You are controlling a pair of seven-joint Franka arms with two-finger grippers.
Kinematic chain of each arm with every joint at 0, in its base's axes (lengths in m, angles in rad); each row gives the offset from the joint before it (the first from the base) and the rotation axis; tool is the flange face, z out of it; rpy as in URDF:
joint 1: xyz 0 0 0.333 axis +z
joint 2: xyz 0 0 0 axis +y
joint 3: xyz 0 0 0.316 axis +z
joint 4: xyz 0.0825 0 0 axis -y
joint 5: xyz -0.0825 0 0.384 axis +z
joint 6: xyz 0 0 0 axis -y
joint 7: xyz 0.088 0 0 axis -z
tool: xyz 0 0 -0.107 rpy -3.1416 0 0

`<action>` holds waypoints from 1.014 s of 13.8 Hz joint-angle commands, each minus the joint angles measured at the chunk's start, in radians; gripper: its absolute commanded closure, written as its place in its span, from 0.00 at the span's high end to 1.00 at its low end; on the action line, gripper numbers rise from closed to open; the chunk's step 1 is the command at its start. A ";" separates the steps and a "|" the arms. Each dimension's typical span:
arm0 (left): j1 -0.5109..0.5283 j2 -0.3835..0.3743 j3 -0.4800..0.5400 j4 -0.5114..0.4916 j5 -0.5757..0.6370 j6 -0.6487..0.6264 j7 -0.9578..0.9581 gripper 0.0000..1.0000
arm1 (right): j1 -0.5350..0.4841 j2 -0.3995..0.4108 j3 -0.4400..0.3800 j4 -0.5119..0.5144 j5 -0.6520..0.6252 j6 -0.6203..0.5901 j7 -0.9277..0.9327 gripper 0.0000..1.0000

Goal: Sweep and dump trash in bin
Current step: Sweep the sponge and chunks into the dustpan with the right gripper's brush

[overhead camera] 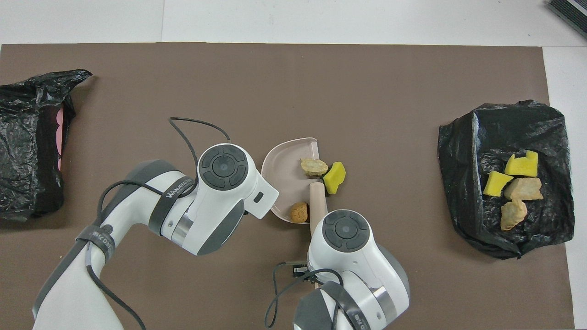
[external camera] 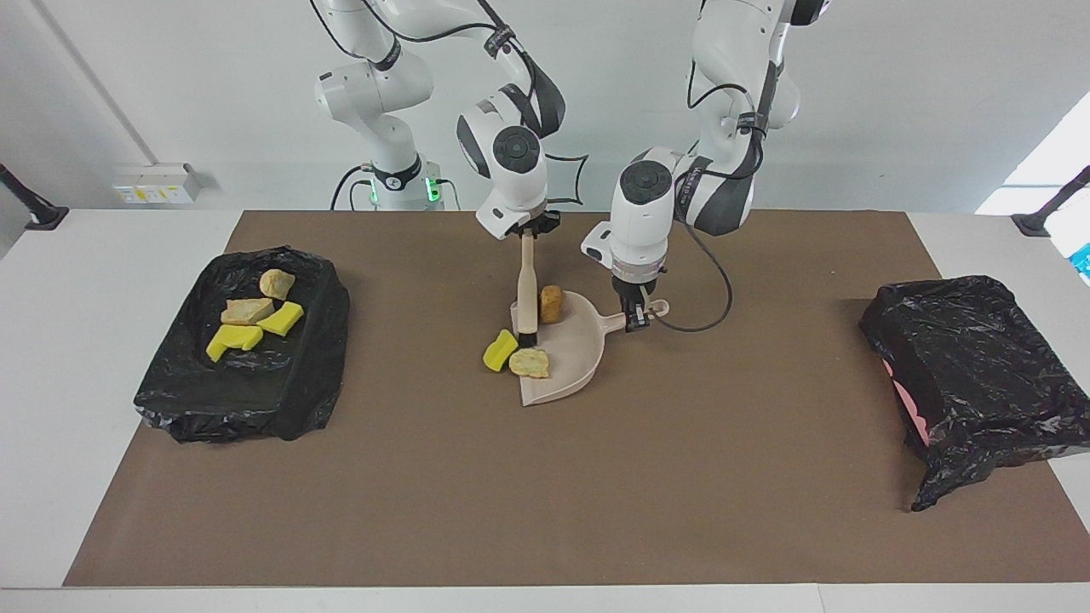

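Observation:
My left gripper (external camera: 637, 317) is shut on the handle of the beige dustpan (external camera: 572, 349), which lies flat on the mat. My right gripper (external camera: 530, 228) is shut on the top of the beige brush (external camera: 527, 289), held at a low slant with its head at the pan's mouth. A brown chunk (external camera: 552, 303) sits in the pan. A tan chunk (external camera: 530, 363) lies on the pan's lip. A yellow sponge piece (external camera: 500, 350) lies on the mat just outside the mouth, beside the brush head. In the overhead view, the arms' wrists hide both grippers.
A black-bagged bin (external camera: 324, 340) at the right arm's end of the table holds several yellow and tan scraps (external camera: 255, 323). A second black-bagged bin (external camera: 971, 375), with pink showing, lies at the left arm's end. A brown mat (external camera: 596, 494) covers the table.

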 commanded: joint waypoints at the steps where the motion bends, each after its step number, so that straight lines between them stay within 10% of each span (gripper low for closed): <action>1: 0.014 -0.027 0.003 -0.043 0.010 0.078 0.018 0.00 | -0.018 0.009 -0.001 0.098 0.018 -0.080 0.048 0.00; 6: 0.048 -0.023 0.003 -0.040 -0.005 0.078 0.079 0.00 | -0.112 -0.056 -0.030 0.178 -0.123 -0.298 -0.081 0.00; 14: 0.054 -0.027 0.000 -0.040 -0.005 0.069 0.101 0.00 | -0.135 0.037 -0.022 0.078 -0.332 -0.143 -0.363 0.00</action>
